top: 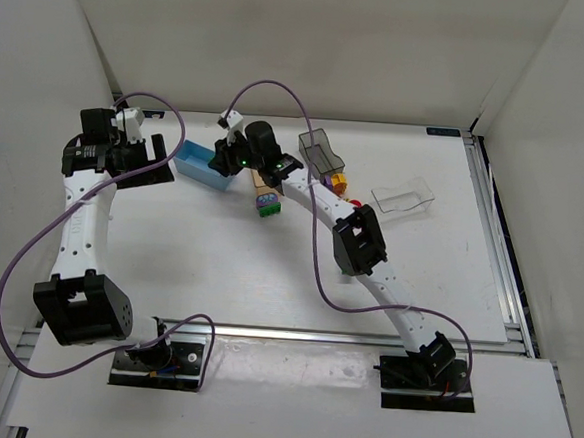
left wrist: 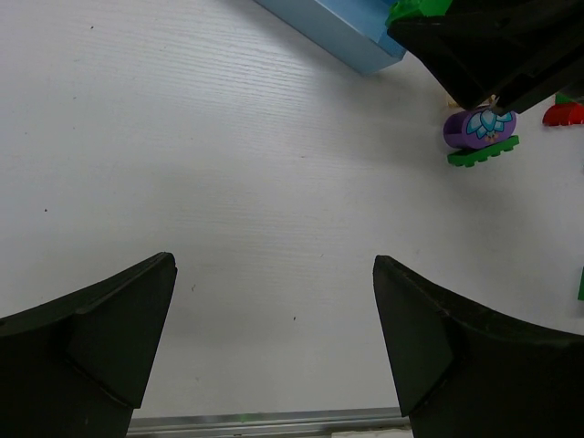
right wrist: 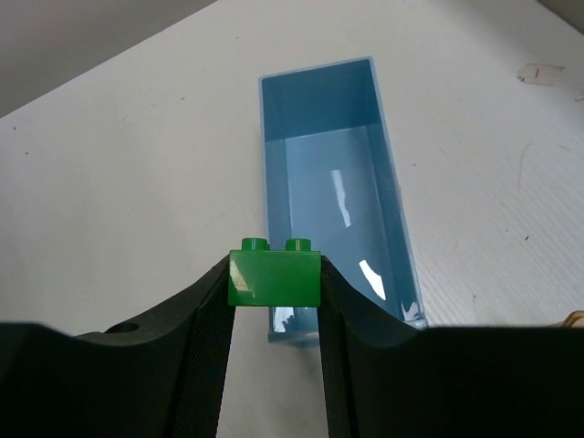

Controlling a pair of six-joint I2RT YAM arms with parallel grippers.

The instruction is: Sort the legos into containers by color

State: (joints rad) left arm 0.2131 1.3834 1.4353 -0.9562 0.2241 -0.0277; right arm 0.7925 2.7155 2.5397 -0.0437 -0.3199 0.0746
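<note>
My right gripper [right wrist: 274, 266] is shut on a green lego [right wrist: 274, 279] with its two studs up. It hangs over the near end of the light blue container [right wrist: 333, 173], which holds nothing. From above, that gripper [top: 220, 159] sits over the blue container [top: 198, 162]. A purple-and-green lego clump [top: 268, 206] lies just right of it, also seen as a purple lego on a green plate [left wrist: 479, 132]. My left gripper [left wrist: 274, 265] is open above bare table, left of the blue container [left wrist: 333, 27]. Its place from above is the far left [top: 159, 158].
A dark grey container [top: 320, 151] stands at the back and a clear one [top: 404, 200] to its right. A tan container [top: 262, 183] is partly hidden under my right arm. Yellow and red legos [top: 337, 183] lie beside the grey container. A red lego [left wrist: 564, 113] lies near the purple one.
</note>
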